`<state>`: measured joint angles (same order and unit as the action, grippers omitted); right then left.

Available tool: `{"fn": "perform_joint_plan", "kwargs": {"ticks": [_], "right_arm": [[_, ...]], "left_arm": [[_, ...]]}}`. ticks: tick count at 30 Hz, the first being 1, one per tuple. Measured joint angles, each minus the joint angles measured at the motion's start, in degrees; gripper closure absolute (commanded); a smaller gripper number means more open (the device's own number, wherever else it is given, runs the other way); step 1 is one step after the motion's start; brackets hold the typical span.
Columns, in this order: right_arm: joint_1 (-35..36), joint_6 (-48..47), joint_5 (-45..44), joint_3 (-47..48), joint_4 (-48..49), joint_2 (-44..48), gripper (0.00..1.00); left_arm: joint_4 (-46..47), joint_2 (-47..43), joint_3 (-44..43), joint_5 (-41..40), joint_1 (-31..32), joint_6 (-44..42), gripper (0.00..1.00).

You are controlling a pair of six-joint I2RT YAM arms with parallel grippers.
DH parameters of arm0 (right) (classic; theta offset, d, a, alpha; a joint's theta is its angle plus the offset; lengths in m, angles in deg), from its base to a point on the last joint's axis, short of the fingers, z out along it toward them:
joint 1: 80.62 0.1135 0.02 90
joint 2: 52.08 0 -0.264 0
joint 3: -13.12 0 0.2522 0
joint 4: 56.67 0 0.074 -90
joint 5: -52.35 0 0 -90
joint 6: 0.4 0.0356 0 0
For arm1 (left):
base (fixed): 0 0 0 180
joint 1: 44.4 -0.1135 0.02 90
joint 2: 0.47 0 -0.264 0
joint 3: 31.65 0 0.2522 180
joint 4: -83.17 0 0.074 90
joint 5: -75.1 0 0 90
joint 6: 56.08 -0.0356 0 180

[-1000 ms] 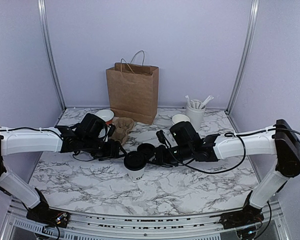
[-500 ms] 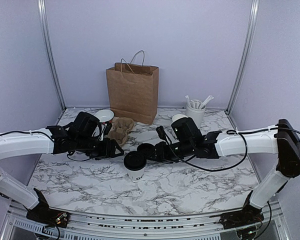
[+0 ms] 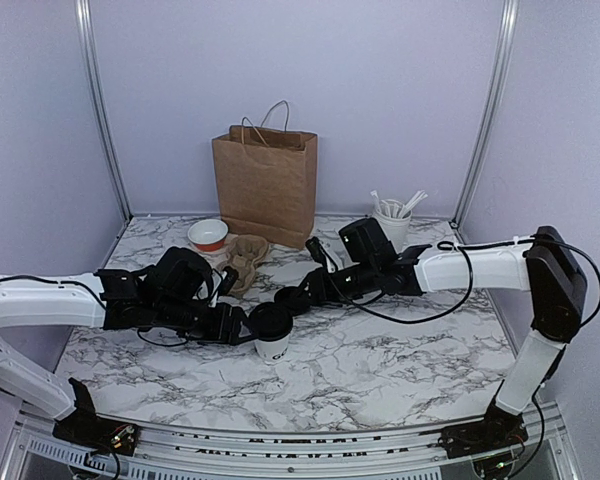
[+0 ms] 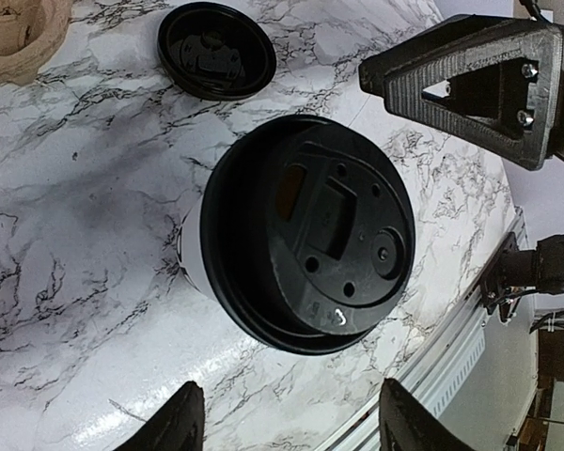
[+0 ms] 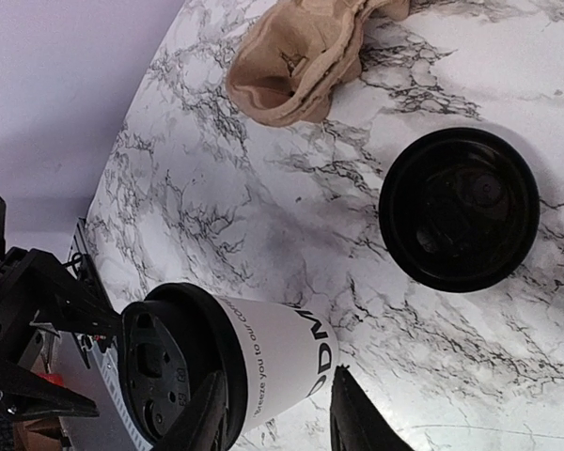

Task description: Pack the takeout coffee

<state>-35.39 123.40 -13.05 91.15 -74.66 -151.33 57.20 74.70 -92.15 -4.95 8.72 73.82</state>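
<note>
**Two grippers flank the lidded cup, neither holding anything**

Table (image 3: 380, 372) is marbled, with both arms reaching in over its middle. Brown paper bag (image 3: 265, 185) stands upright at the back with its mouth up, likely the final drop point. It is well apart from the cup.

Left gripper (image 4: 291, 427) sits low, just to the left of the cup. Its jaws are spread wide and nothing is between them. The cup is ahead of the fingertips, so this reads as lining up for a side grasp. Right gripper (image 5: 280, 418) comes in from the right rear, over the loose lid. Its jaws are at a narrower gap and also empty. I cannot tell whether its tips touch the cup wall.

Pulp carrier (image 3: 242, 256) lies near the foot of the bag, unused, with no cup in it. Stirrer cup (image 3: 391, 228) and a small bowl (image 3: 208, 235) are at the back and not involved.

Coffee cup (image 3: 272, 346) stands upright on the table near centre, between the two grippers. Black lid (image 4: 305, 244) covers its mouth and looks seated all round, though a full snap cannot be confirmed. Loose lid (image 5: 459, 209) lies flat on the table just behind the cup, a spare.

Judgement: lidding is done or nearly so, and the cup has not been packed. The next move needs a grip on the wall below the lid rim. A hard squeeze could buckle the paper or pop the lid.
</note>
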Motion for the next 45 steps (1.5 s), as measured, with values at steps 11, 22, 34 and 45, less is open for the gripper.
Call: {"fn": "perform_joint_plan", "kwargs": {"ticks": [11, 22, 34, 45], "right_arm": [[0.3, -0.9, 0.5, 0.7, -0.6, -1.6, 0.63], [1.9, -0.4, 0.4, 0.0, -0.6, -1.6, 0.63], [5.2, 1.4, -0.6, -1.3, -0.5, -0.5, 0.63], [8.3, 4.5, -0.7, -1.7, 0.2, -0.4, 0.64]], "left_arm": [[0.4, 4.0, 0.0, -0.1, 0.1, 0.0, 0.36], [0.4, 4.3, 0.0, -0.5, -2.0, -0.5, 0.36], [0.4, 4.3, 0.0, 0.0, -5.3, -2.5, 0.36], [0.3, 4.3, 0.0, 0.0, -7.9, -3.9, 0.36]]}}
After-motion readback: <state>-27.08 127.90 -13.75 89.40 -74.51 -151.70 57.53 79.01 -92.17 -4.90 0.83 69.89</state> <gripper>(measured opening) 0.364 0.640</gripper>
